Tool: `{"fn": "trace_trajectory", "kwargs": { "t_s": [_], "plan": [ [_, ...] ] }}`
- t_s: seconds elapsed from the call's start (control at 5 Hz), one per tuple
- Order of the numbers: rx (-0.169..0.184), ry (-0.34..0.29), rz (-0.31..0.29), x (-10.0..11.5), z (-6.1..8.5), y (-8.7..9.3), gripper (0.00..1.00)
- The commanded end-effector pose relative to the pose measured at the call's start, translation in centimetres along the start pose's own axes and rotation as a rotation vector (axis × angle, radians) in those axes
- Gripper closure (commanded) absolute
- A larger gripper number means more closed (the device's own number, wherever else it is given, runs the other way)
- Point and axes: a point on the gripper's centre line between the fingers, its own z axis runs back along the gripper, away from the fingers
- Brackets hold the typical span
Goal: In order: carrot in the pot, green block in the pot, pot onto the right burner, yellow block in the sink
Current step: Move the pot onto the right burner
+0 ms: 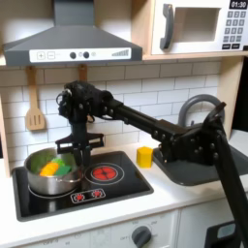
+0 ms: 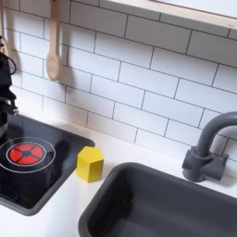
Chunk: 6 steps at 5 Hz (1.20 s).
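Observation:
The silver pot stands on the left burner of the black cooktop in the first exterior view. Inside it lie the orange carrot and the green block. My gripper is at the pot's right side, its fingers almost closed and holding the pot's rim. The right burner glows red and is bare. The yellow block stands on the white counter between the cooktop and the sink.
A dark curved faucet rises behind the sink. A wooden spoon hangs on the tiled wall. A range hood and a microwave sit overhead. The arm reaches in from the first exterior view's right.

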Motion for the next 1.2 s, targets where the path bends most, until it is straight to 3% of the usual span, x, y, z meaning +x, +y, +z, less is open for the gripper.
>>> {"fn": "trace_trajectory", "kwargs": {
  "t_s": [0.0, 1.0],
  "plan": [
    [0.002, 0.006, -0.027, 0.2, 0.0, -0.9, 1.0],
    [-0.015, 0.002, -0.116, 0.5, -0.3, -5.6, 1.0]
  ]
}}
